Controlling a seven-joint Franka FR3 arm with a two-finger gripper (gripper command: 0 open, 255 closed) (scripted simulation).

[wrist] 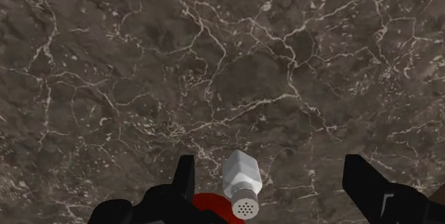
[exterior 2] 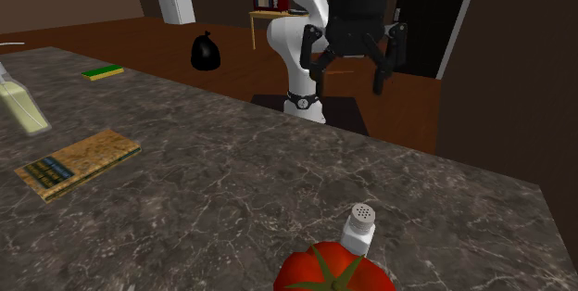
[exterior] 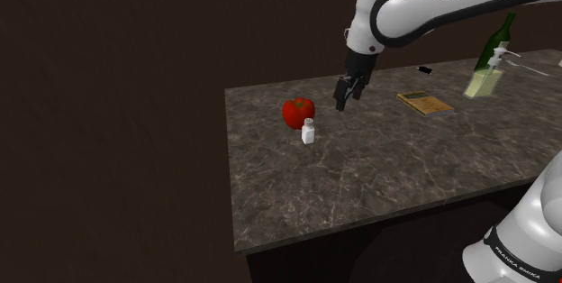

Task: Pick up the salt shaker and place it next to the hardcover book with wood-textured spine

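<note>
1. The claw (exterior: 343, 103) hangs in the air above the dark, white-veined bench (exterior: 387, 173). Its two black fingers are spread wide and grip nothing.
2. The salt shaker (exterior: 308, 132) is white with a holed cap. It stands upright on the bench, lower than the claw and just beside a red tomato (exterior: 298, 111) (whether the two touch I cannot tell).
3. In the wrist view the shaker sits between the two fingers, nearer one of them, with the tomato's red edge beside it. The fingers are clear of both.
4. The book (exterior: 424, 103) lies flat on the bench, well apart from the shaker, toward the shoulder view's right. Its cover is brownish with a dark strip along one edge.
5. Past the book, further to the shoulder view's right, stand a dark green bottle and a pale soap dispenser with a pump.
6. In the second exterior view, a black bag (exterior 2: 206, 53) sits on the wooden floor behind the bench.
</note>
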